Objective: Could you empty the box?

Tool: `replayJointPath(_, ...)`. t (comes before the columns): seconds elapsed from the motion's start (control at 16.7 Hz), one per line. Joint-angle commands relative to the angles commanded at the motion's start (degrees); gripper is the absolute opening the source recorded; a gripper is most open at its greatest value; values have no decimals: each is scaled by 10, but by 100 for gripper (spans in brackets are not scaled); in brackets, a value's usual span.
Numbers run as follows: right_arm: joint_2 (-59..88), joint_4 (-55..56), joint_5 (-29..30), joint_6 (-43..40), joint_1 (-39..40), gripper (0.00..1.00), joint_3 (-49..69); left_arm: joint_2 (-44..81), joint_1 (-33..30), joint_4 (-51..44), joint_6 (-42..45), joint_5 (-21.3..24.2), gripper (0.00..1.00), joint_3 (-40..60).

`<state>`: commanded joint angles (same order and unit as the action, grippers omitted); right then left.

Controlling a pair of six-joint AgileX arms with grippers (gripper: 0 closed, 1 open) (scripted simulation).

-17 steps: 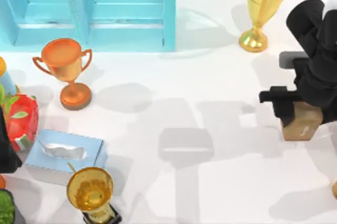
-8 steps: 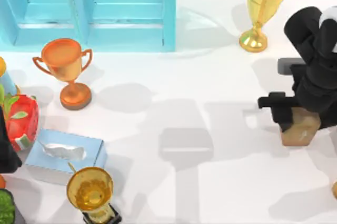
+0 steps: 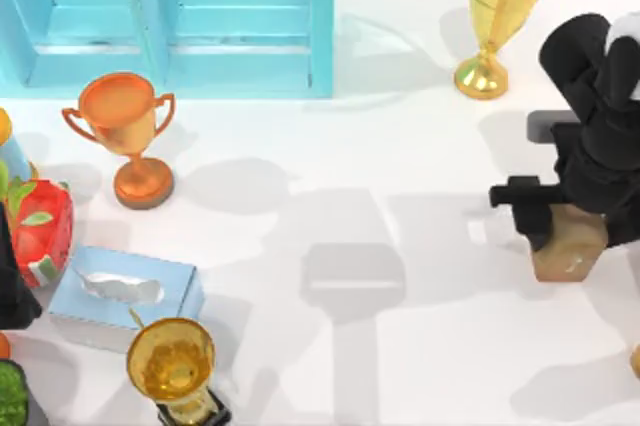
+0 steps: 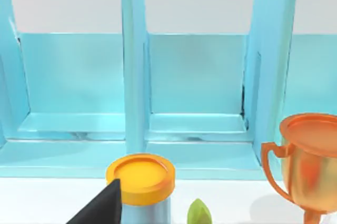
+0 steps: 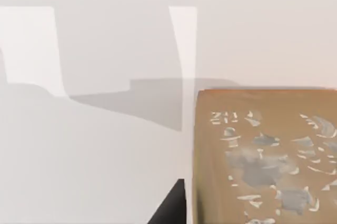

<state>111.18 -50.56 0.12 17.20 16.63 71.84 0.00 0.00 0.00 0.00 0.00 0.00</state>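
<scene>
The right gripper [image 3: 560,231] is clamped on the brown box [image 3: 570,246], which hangs just beneath its fingers, long axis running down and away from the wrist, over the table [image 3: 400,346] at its right side. The right arm has hardly moved; the left arm [image 3: 12,286] sits parked at the far left, its grip unreadable.
</scene>
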Motion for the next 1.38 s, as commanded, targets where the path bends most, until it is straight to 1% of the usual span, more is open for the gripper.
replayJointPath(0.12, 0, 0, 0, 0, 0, 98, 0, 0, 0, 0, 0, 0, 100, 0)
replayJointPath(0.18, 0, 0, 0, 0, 0, 100, 0, 0, 0, 0, 0, 0, 100, 0)
replayJointPath(0.78, -3, -10, 0, 0, 0, 100, 9, 0, 0, 0, 0, 0, 100, 0)
replayJointPath(0.9, -11, -42, 1, -1, 1, 100, 34, 0, 0, 0, 0, 0, 100, 0)
replayJointPath(1.14, -38, -142, 0, -2, 0, 100, 98, 0, 0, 0, 0, 0, 100, 0)
replayJointPath(1.38, -51, -172, 0, -2, -2, 100, 122, 0, 0, 0, 0, 0, 100, 0)
